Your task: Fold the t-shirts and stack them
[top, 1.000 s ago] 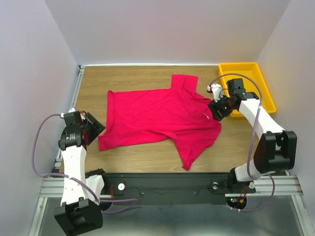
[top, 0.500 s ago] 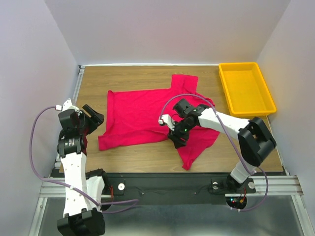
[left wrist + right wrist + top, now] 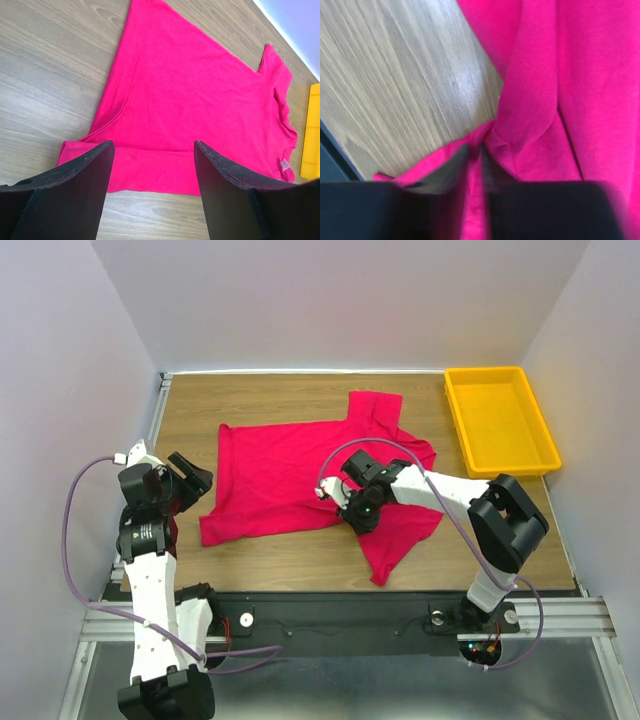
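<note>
The crimson-pink t-shirt (image 3: 290,470) lies spread flat on the wooden table, neck towards the right. My right gripper (image 3: 361,514) is down on its near edge where the body meets the lower sleeve. In the right wrist view the jaws (image 3: 476,149) are pinched together on a raised fold of the t-shirt (image 3: 580,75). My left gripper (image 3: 194,483) hangs open just left of the shirt's hem. In the left wrist view its fingers (image 3: 152,145) are wide apart, with the t-shirt (image 3: 200,95) ahead and nothing between them.
An empty yellow tray (image 3: 500,415) stands at the back right corner of the table, and its edge (image 3: 312,135) shows in the left wrist view. Bare wood (image 3: 270,395) runs behind the shirt and along the near edge. Walls close in the table.
My right arm swung from near the tray over to the shirt's near edge and its jaws closed on a fold of fabric. The left gripper rose a little and stayed open.
</note>
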### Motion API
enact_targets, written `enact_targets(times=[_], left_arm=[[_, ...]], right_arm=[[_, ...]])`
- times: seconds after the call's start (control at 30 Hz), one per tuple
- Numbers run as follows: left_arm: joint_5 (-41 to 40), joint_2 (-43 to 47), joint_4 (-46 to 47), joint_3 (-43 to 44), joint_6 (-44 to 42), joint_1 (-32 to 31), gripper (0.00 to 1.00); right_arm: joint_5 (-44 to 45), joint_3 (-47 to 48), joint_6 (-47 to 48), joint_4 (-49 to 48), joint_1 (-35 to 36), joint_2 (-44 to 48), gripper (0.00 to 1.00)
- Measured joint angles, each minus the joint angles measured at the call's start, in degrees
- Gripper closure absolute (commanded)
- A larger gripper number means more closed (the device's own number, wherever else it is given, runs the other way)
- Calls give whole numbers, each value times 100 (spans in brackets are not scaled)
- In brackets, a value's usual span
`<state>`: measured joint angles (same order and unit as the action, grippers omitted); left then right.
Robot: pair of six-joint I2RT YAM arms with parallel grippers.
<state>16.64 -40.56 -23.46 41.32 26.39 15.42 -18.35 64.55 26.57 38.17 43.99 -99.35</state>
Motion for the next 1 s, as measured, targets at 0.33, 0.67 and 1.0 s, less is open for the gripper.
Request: enact_targets(times=[0.33,0.67,1.0], left_arm=[[103,2,52,-48,0,7,24],[249,-621,232,-48,-15,7,25],[358,-1331,297,-79,-59,7,27]], right_arm=[[-745,-79,1119,881,72,411,99],[-1130,-162,2835,2188,1394,278,94],[-540,-155,2750,2465,911,385,53]])
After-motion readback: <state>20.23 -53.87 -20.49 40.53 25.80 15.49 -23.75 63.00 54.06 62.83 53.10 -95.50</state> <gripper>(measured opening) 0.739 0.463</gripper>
